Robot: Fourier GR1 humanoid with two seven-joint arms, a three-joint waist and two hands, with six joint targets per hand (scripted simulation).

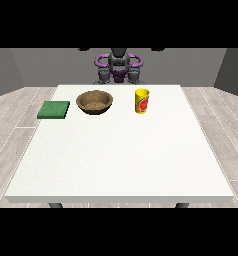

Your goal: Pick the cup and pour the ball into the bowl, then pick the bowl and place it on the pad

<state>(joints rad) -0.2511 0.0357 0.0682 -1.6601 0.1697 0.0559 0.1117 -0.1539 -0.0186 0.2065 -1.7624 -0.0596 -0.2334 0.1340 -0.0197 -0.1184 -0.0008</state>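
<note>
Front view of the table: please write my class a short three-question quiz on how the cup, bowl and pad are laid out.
1. True or false: the yellow cup stands upright on the white table.
2. Which thing lies nearest the view's left edge? A) brown bowl B) green pad C) yellow cup
3. Fill in: the bowl sits between the pad and the ____.

Key: 1 true; 2 B; 3 cup. The robot's hands cannot be made out here, and whether a ball is in the cup cannot be seen.
</note>
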